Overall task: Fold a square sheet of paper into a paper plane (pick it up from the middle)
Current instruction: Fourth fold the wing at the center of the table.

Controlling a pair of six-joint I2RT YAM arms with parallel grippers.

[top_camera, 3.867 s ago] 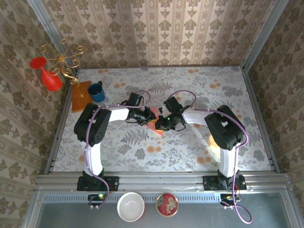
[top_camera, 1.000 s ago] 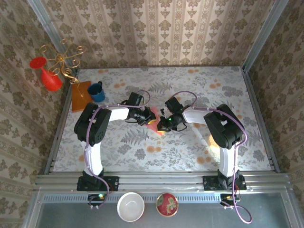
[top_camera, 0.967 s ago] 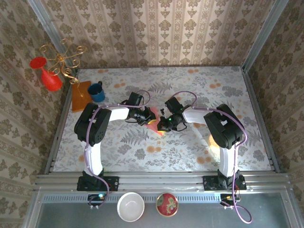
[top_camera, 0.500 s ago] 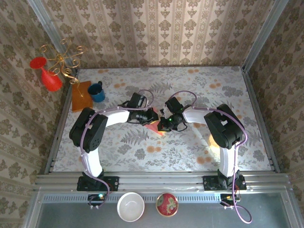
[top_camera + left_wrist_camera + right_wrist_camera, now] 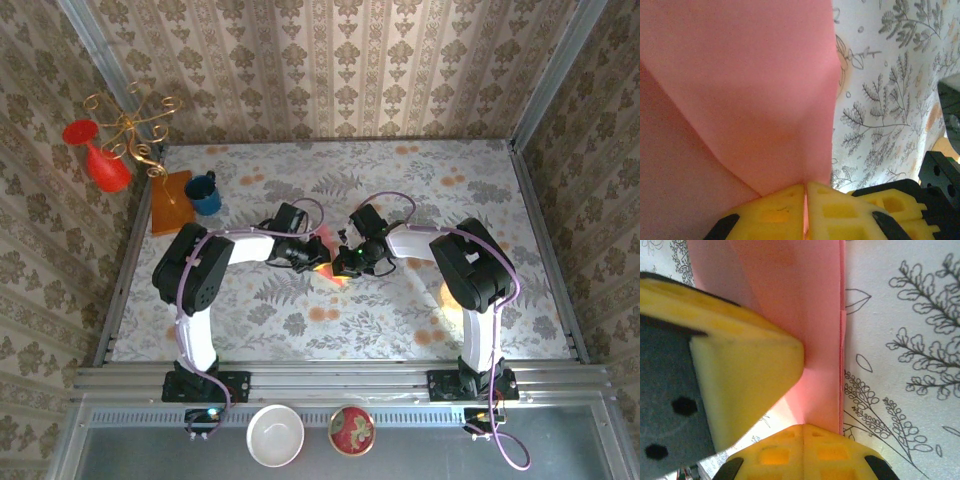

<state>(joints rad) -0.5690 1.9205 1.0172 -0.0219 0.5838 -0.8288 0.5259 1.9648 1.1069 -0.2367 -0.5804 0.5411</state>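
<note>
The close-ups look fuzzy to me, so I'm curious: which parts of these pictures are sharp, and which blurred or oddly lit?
Left wrist view: the pink paper is a soft blur, while the table print is crisp. Right wrist view: a yellow pad looms close and hazy. Top view: sharp, with a warm bright patch beside the right arm.

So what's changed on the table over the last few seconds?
The left gripper moved only slightly at the pink paper, still close to the right gripper. Both stay shut on the paper; the blue mug hasn't moved.
</note>
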